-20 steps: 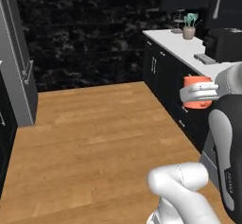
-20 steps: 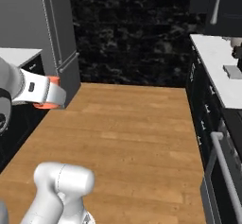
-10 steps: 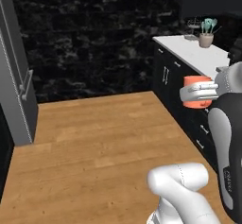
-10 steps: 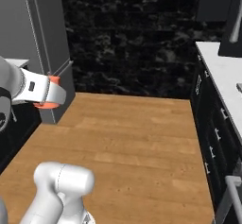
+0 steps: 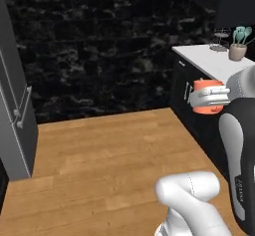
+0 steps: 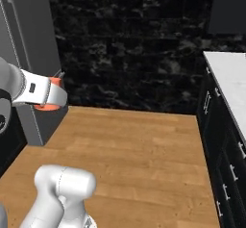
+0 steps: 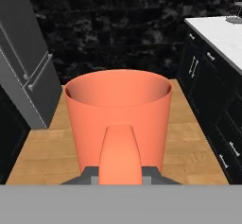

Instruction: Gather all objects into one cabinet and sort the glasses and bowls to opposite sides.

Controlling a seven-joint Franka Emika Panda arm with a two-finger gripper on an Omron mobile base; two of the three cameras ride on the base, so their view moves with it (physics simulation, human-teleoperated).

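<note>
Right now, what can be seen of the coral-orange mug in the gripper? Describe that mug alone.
The coral-orange mug is a smooth, matte, opaque cup with a round open rim and a flat strap handle facing the hand camera. It stands upright and looks empty. The gripper is shut on its handle, carrying it in the air above the wooden floor, apart from the white counter. From the base views its body shows partly behind the white hand.

My two base cameras sit behind the arm, one on each side, looking forward and down. Both see the same wood floor and black stone wall. My hand camera sits very close behind an orange mug, facing that wall too.
</note>
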